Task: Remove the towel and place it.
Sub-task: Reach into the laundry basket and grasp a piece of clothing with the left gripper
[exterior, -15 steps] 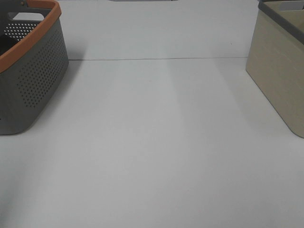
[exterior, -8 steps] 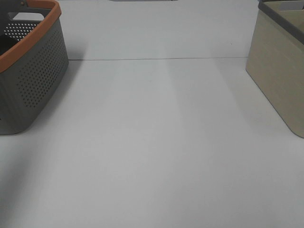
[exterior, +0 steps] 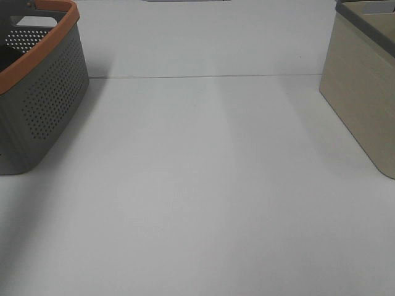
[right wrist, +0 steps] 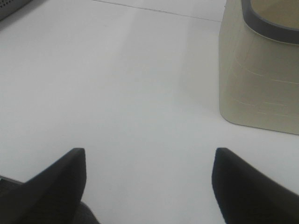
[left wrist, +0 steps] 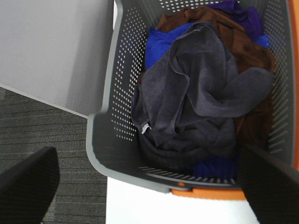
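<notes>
One towel (left wrist: 201, 93) atop half-hidden cloths (left wrist: 252, 56)

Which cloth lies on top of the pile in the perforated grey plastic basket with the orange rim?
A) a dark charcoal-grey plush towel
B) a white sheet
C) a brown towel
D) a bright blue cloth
A: in the left wrist view the dark charcoal-grey plush towel drapes over the bright blue cloth and the brown towel inside the perforated grey plastic basket.
</notes>
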You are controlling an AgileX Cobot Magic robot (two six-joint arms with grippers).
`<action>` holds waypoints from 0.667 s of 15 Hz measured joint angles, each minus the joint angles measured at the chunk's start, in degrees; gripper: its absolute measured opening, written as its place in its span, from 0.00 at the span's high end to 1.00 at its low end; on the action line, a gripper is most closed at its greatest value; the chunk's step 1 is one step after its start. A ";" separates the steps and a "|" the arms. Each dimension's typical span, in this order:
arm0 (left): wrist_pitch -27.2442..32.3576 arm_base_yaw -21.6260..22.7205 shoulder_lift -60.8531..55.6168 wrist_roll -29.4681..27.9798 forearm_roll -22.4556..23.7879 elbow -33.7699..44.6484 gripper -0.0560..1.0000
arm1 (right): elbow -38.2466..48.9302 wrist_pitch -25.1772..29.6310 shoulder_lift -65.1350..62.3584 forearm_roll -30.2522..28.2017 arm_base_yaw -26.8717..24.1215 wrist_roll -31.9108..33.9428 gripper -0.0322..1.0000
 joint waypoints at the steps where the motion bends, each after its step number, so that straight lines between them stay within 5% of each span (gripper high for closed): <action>1: 0.34 1.38 3.27 1.43 -0.17 -3.15 0.02 | 0.00 0.00 0.00 0.00 0.00 0.00 0.25; 6: -0.86 6.59 16.50 13.41 -7.68 -14.21 0.02 | 0.00 0.00 0.00 0.00 0.00 0.00 0.25; 7: -3.67 8.14 22.40 18.96 -13.81 -19.19 0.04 | 0.00 0.00 0.00 0.00 0.00 0.00 0.25; 10: -6.88 8.54 30.94 27.56 -21.49 -25.38 0.05 | 0.00 0.00 0.00 0.00 0.00 0.00 0.25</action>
